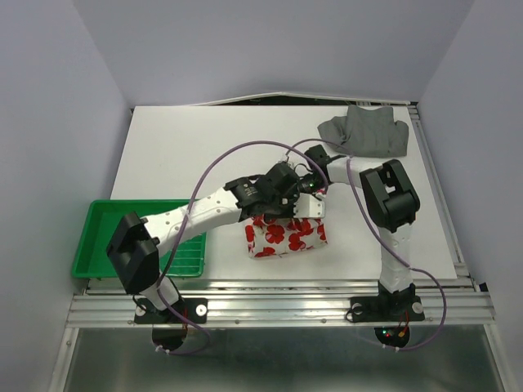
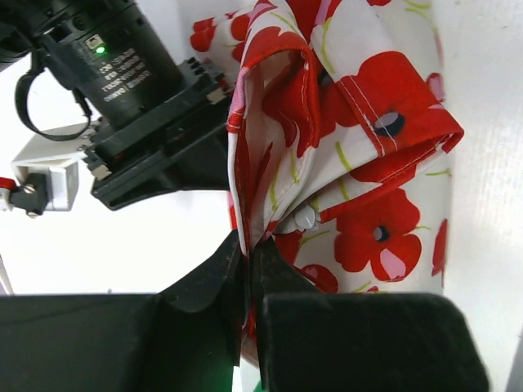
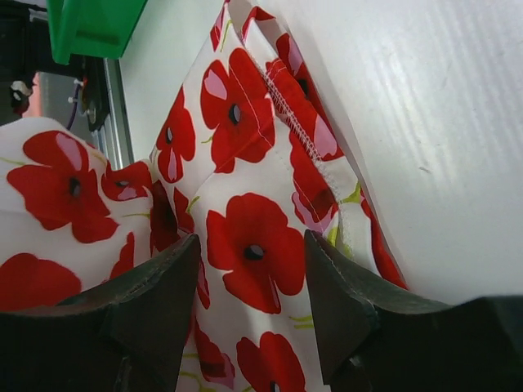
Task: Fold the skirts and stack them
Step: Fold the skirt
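Two grippers meet on the printed skirt (image 1: pixel 286 237): my left gripper (image 2: pixel 248 245) is pinched on its edge, my right gripper (image 3: pixel 252 245) straddles the cloth, jaws apart. It lies bunched, half folded I judge, just beside the green tray (image 1: pixel 102 237); the grey skirt (image 1: pixel 365 131) sits loosely folded well beyond the tray, unstacked.

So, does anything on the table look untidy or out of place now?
Yes. The grey skirt lies folded in the far right corner, a bit loosely. The green tray seems to stick out past the left edge of the white board. Nothing looks spilled or damaged.
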Motion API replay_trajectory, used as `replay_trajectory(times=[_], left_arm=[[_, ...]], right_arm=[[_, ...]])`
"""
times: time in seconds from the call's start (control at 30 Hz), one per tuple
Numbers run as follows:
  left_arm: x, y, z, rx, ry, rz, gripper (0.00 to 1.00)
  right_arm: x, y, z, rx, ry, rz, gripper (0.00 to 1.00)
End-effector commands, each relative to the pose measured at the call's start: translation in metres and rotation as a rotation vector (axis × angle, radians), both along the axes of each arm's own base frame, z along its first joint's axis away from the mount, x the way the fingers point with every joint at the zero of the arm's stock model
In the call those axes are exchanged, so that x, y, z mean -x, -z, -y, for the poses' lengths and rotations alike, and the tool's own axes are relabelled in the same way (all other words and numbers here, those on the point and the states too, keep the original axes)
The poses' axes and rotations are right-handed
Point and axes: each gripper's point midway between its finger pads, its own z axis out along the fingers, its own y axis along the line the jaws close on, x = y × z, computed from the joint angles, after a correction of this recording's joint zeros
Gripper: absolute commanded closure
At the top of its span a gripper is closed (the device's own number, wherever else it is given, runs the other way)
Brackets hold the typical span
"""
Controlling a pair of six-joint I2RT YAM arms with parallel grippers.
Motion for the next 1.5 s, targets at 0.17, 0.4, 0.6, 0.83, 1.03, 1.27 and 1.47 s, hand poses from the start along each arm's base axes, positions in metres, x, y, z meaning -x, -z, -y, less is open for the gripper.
replay_trajectory(times=[0.17,0.4,0.6,0.83,1.03,1.27,1.47], left_arm=[[-0.036,0.008,0.009,0.018,-0.005,0.147,1.00],[-0.030,0.028,0.009,0.021,-0.012,0.108,1.00],[-0.029,0.046,0.001,0.003,-0.053,0.095,1.00],[-0.026,0.050,-0.005,-0.002,-0.081,0.138,1.00],[-0.013,0.045,-0.002,0.003,-0.051,0.140,1.00],[-0.012,0.041,-0.003,0.000,-0.047,0.142,1.00],[-0.018,0.041,-0.003,-0.003,-0.056,0.154,1.00]], right_arm=[[0.029,0.017,0.007,0.073,-0.027,-0.079,0.43],[0.026,0.017,0.006,0.085,-0.014,-0.083,0.48],[0.020,0.019,0.006,0.112,0.009,-0.090,0.56],[0.003,0.006,-0.003,0.139,0.095,-0.143,0.69],[-0.031,-0.047,-0.019,0.080,0.160,-0.058,0.58],[-0.057,-0.031,-0.018,0.156,0.214,0.000,0.65],[-0.040,0.016,-0.007,0.233,0.202,-0.087,0.75]])
